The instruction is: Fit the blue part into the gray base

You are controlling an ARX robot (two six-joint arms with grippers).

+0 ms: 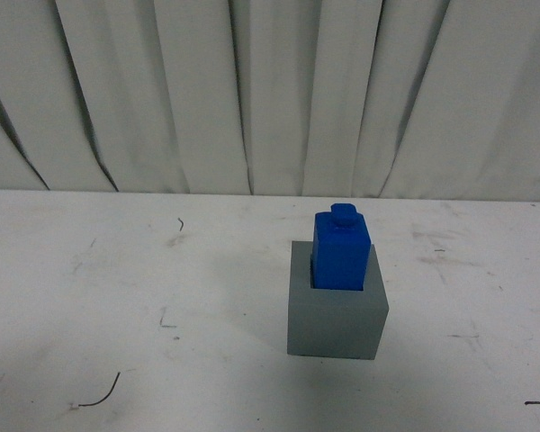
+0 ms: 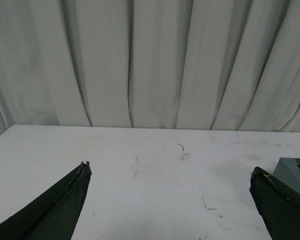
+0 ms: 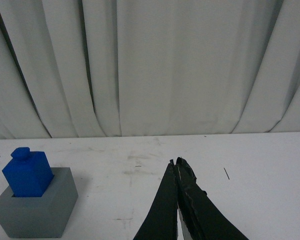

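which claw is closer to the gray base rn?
Left, as far as the wrist views show. The gray base sits right beside the open left claw; the shut right claw is off to its side, clearly apart.

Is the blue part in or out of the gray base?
In: the blue part stands upright with its lower end sunk in the gray base recess.

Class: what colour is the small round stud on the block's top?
Bright blue round stud, matching its block; clearest in front view.
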